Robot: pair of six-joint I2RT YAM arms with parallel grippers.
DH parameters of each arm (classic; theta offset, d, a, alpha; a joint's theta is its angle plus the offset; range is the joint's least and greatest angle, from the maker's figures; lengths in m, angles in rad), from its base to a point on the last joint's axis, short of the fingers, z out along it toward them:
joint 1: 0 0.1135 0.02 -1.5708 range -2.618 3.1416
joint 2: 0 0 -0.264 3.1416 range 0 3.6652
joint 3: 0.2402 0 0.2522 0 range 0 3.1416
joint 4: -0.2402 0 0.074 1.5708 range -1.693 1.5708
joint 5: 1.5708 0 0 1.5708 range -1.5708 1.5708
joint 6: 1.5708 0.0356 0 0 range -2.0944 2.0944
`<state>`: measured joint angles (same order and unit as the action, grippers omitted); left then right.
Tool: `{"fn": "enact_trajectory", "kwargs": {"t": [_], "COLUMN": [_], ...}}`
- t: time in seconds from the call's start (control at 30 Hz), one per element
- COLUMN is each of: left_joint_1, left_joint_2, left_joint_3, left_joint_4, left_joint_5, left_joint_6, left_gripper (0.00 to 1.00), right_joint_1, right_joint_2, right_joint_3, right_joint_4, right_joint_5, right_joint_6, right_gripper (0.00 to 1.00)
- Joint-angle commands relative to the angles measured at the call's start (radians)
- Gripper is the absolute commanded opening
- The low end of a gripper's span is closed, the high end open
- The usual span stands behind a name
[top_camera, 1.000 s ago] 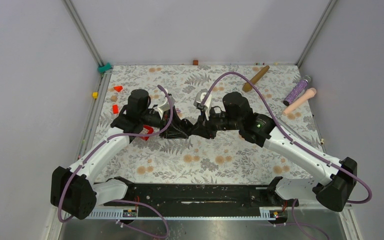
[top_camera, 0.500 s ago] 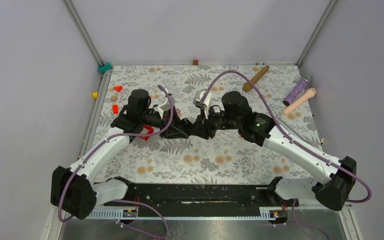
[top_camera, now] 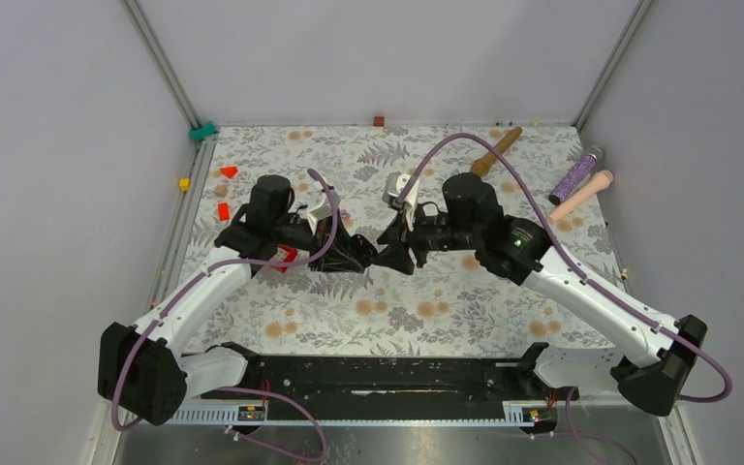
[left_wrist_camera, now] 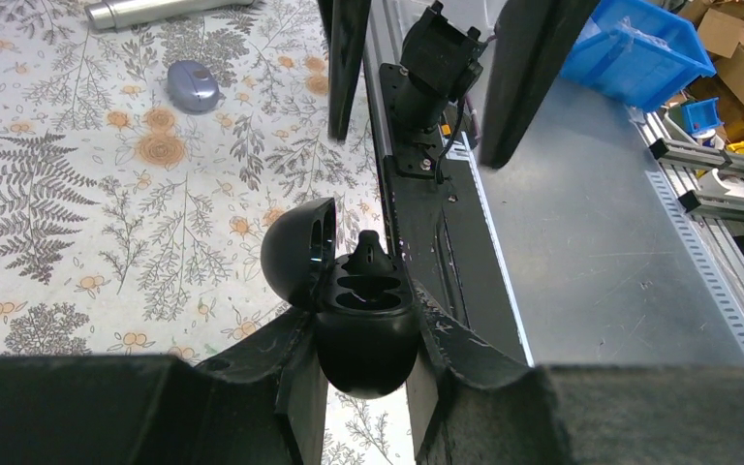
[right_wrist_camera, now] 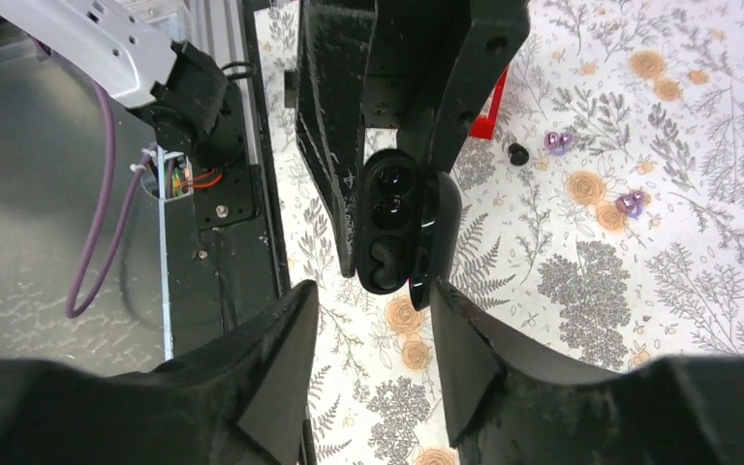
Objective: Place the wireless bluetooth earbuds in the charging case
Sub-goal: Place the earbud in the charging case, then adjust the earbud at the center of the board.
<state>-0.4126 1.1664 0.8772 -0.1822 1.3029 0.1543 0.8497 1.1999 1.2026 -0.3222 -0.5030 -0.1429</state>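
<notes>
Open charging case (left_wrist_camera: 363, 360) is clamped in left gripper (left_wrist_camera: 365, 325). Right gripper (right_wrist_camera: 371, 310) is held part-open, empty, nearby. One black earbud (right_wrist_camera: 517, 153) and two purple earbuds (right_wrist_camera: 555, 141) are seen loose.

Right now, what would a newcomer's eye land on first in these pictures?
A glossy black egg-shaped charging case, lid open, sits clamped in the left gripper over mid-table. The right gripper faces it with jaws apart and empty. Beyond, tiny pale purple earbuds and one black earbud lie loose on the floral cloth.
</notes>
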Motion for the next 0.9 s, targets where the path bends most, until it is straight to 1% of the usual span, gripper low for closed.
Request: {"fn": "enact_trajectory", "kwargs": {"t": [0.0, 0.07, 0.17, 0.2, 0.27, 0.33, 0.47, 0.57, 0.7, 0.8, 0.87], "left_joint_1": [0.002, 0.014, 0.047, 0.057, 0.076, 0.096, 0.134, 0.173, 0.245, 0.304, 0.327], "left_joint_2": [-0.036, -0.042, -0.060, -0.066, -0.079, -0.095, -0.130, -0.157, -0.205, -0.247, -0.254], "left_joint_3": [0.062, 0.074, 0.080, 0.082, 0.089, 0.103, 0.153, 0.182, 0.207, 0.208, 0.227], "left_joint_4": [-0.100, -0.135, -0.149, -0.153, -0.170, -0.223, -0.358, -0.436, -0.528, -0.548, -0.615], "left_joint_5": [0.005, 0.001, 0.014, 0.017, 0.023, 0.024, 0.021, 0.024, 0.038, 0.055, 0.057], "left_joint_6": [0.116, 0.155, 0.160, 0.161, 0.173, 0.216, 0.338, 0.404, 0.488, 0.504, 0.564], "left_gripper": [0.00, 0.00, 0.00, 0.00, 0.00, 0.00, 0.00, 0.00, 0.00, 0.00, 0.00], "right_joint_1": [-0.018, -0.031, -0.045, -0.049, -0.061, -0.078, -0.101, -0.102, -0.101, -0.100, -0.100], "right_joint_2": [-0.056, -0.069, -0.067, -0.058, -0.027, 0.026, 0.178, 0.305, 0.493, 0.630, 0.716], "right_joint_3": [0.079, 0.085, 0.082, 0.079, 0.083, 0.107, 0.197, 0.276, 0.407, 0.518, 0.582], "right_joint_4": [-0.030, -0.031, -0.021, -0.012, 0.004, 0.005, -0.021, -0.044, -0.080, -0.099, -0.108], "right_joint_5": [-0.004, 0.032, 0.122, 0.154, 0.213, 0.251, 0.266, 0.249, 0.207, 0.121, 0.054], "right_joint_6": [-0.019, -0.017, -0.020, -0.019, -0.006, 0.015, 0.049, 0.061, 0.107, 0.165, 0.223], "right_gripper": [0.60, 0.73, 0.96, 0.99, 1.00, 0.99, 0.99, 0.97, 0.91, 0.88, 0.88]}}
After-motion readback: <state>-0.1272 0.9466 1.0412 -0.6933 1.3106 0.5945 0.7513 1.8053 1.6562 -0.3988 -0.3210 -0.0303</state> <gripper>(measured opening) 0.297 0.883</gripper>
